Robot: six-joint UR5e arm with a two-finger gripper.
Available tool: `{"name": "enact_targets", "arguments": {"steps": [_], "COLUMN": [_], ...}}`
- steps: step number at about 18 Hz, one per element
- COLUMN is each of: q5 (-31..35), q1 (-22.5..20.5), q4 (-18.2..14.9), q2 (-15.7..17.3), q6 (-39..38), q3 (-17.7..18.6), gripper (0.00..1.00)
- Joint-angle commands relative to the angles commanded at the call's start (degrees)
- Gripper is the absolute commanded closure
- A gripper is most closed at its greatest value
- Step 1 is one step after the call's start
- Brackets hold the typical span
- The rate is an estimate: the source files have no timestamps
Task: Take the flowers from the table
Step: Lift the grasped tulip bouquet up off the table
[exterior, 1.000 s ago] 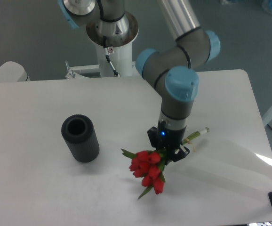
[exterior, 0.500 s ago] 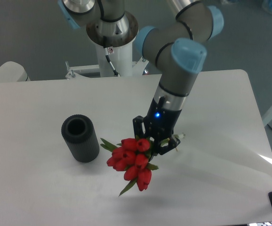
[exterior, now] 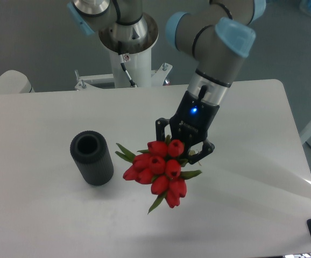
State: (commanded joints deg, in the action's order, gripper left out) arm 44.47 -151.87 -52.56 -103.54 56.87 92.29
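The flowers (exterior: pixel 158 169), a bunch of red tulip buds with green leaves, hang in the air above the white table (exterior: pixel 48 215). My gripper (exterior: pixel 183 150) is shut on their stems just behind the buds. The buds point toward the camera and hide most of the stems. The black fingers (exterior: pixel 161 129) frame the bunch from above, and a blue light glows on the wrist.
A black ribbed cylinder (exterior: pixel 92 158) stands upright on the table to the left of the flowers, open end up. The arm's white base post (exterior: pixel 129 54) rises behind the table's far edge.
The gripper has lifted the flowers off the table and carried them up. The bunch now hangs higher, with its buds turned more toward the camera.
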Motion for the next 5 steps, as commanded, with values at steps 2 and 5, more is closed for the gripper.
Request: {"name": "enact_targets", "arguments": {"steps": [2, 5], "q5": [-0.1, -0.1], "q1": [-0.4, -0.4], "q4": [-0.1, 0.0], "q2": [0.4, 0.6], "q6": [-0.2, -0.2], "q3": [0.2, 0.4], "gripper": [0.66, 0.66]}}
